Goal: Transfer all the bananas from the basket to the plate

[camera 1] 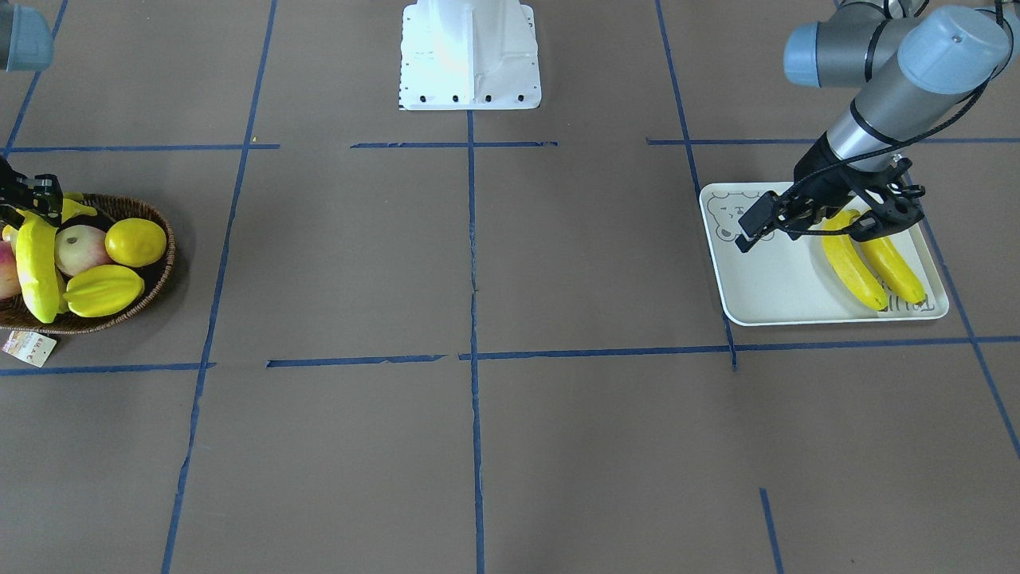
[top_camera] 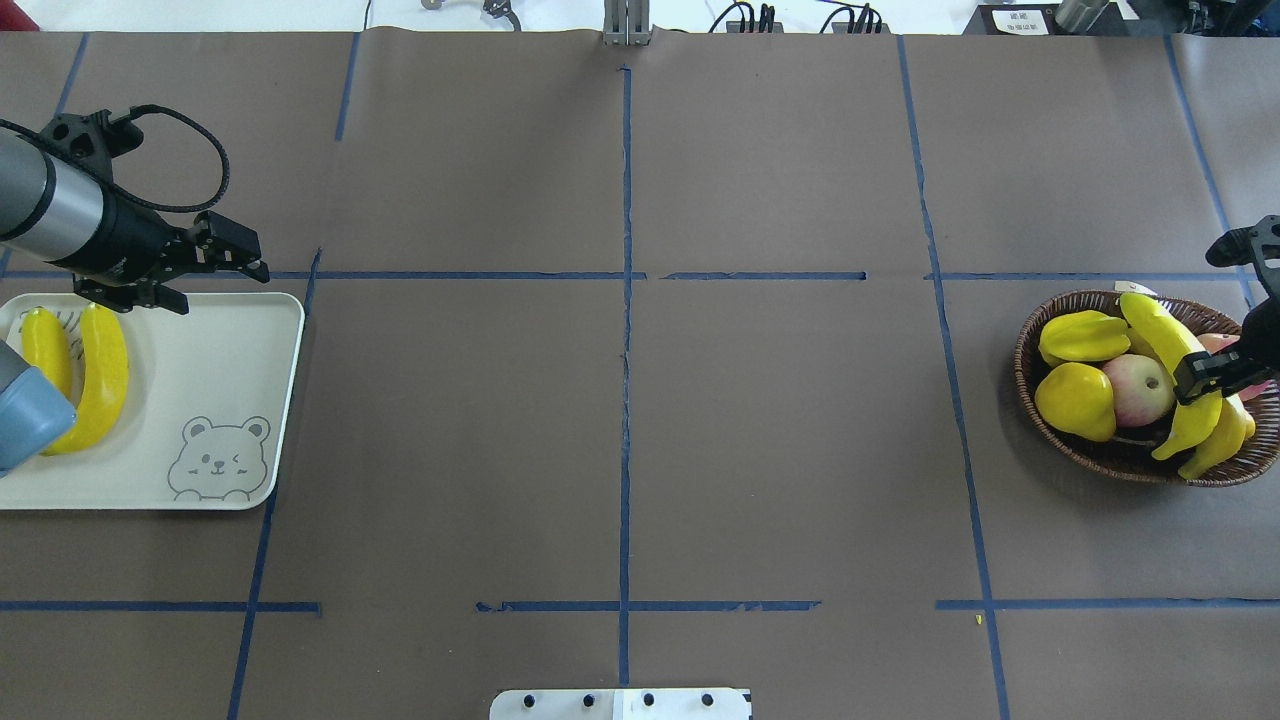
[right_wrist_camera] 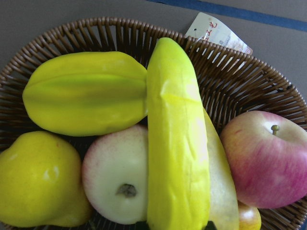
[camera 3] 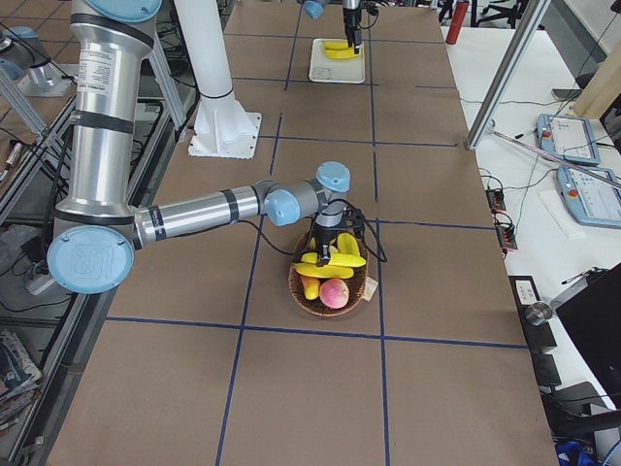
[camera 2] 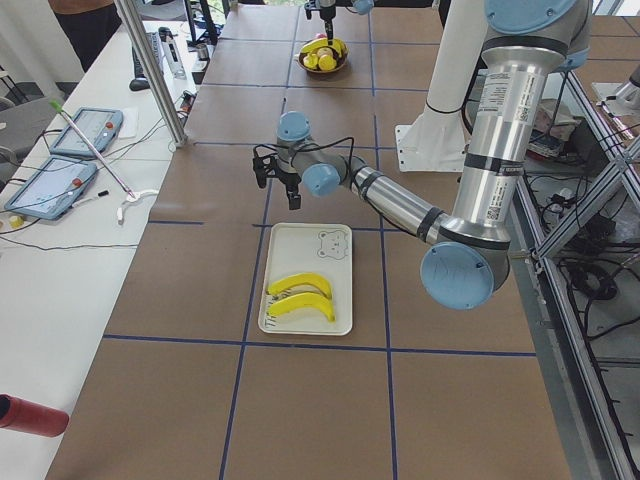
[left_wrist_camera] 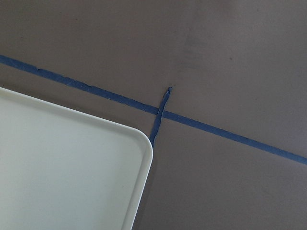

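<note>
Two bananas (top_camera: 100, 375) (top_camera: 45, 350) lie side by side on the white bear plate (top_camera: 200, 380), also shown in the front view (camera 1: 853, 267). My left gripper (top_camera: 212, 283) is open and empty over the plate's far edge; its wrist view shows only the plate's corner (left_wrist_camera: 57, 167). The wicker basket (top_camera: 1030, 340) at the right holds two more bananas. My right gripper (top_camera: 1210, 375) is shut on the upper banana (top_camera: 1160, 335), which lies across the other fruit (right_wrist_camera: 175, 143). The second banana (top_camera: 1225, 440) lies beside and partly under it (right_wrist_camera: 218, 167).
The basket also holds a yellow pear (top_camera: 1075, 400), a starfruit (top_camera: 1085, 335) and two apples (top_camera: 1135, 390) (right_wrist_camera: 268, 158). Its paper tag (camera 1: 28, 347) lies on the table beside it. The robot base (camera 1: 470, 56) stands mid-table at the robot's edge. Blue tape lines cross the brown table.
</note>
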Controlling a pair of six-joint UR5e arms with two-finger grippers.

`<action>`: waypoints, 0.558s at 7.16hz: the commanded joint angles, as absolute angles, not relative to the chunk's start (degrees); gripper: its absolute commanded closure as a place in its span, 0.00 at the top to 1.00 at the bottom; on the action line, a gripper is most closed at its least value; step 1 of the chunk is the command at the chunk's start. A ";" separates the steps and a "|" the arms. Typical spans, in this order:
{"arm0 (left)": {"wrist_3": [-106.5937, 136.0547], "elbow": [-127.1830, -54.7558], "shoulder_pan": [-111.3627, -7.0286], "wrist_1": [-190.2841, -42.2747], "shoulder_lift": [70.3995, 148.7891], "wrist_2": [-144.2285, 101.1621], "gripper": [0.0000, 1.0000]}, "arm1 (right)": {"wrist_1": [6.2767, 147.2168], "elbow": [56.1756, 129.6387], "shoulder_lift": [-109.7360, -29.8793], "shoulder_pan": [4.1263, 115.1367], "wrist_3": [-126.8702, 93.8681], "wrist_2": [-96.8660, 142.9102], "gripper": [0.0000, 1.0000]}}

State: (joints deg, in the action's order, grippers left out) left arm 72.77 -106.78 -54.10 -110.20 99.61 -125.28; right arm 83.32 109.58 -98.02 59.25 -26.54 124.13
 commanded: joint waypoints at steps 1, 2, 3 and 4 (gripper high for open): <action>72.77 -106.79 -54.14 -110.21 99.58 -125.33 1.00 | 83.50 111.78 -98.78 59.68 -26.54 124.19 0.00; 72.77 -106.70 -54.14 -110.21 99.58 -125.33 1.00 | 83.50 113.80 -100.36 60.03 -26.37 124.28 0.00; 72.77 -106.70 -54.14 -110.13 99.58 -125.33 1.00 | 84.54 116.34 -101.76 60.20 -26.37 124.28 0.00; 72.77 -106.70 -54.05 -110.13 99.49 -125.33 1.00 | 88.90 120.54 -101.69 61.08 -26.02 124.28 0.00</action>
